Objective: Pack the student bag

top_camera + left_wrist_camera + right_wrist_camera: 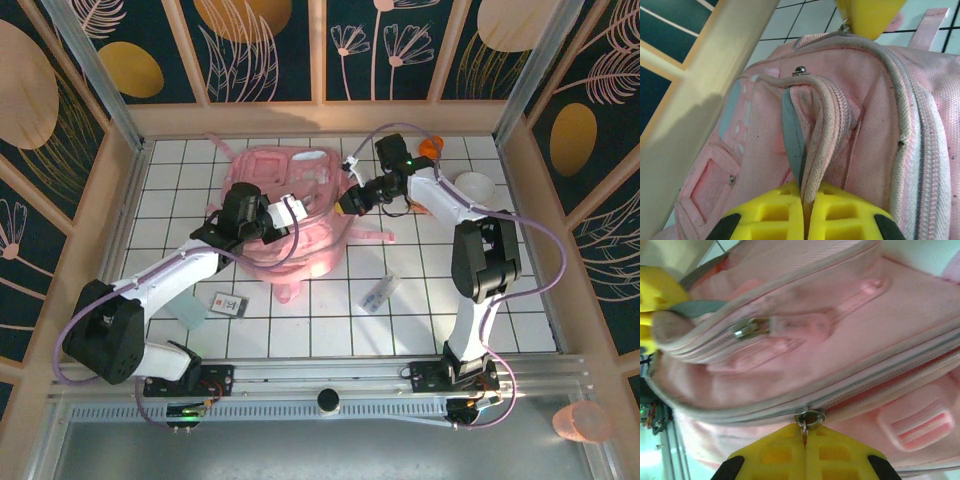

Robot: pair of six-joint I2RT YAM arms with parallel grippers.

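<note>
While the large pale pink, partly translucent backpack [290, 215] sits far-centre on the white tiled table [180, 180], the left gripper [805, 210] is clamped on its zip edge and the right gripper [805, 445] pinches a small metal zip pull [809, 418].

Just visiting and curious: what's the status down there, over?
Left gripper shut on a zip-edge fold of the student bag. Right gripper shut on its zip pull. Loose card and packet on the table, not in the way.

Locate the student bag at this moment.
Top view: the student bag lies centre-rear on the tiled table, gripped between the left tool and right tool.
</note>
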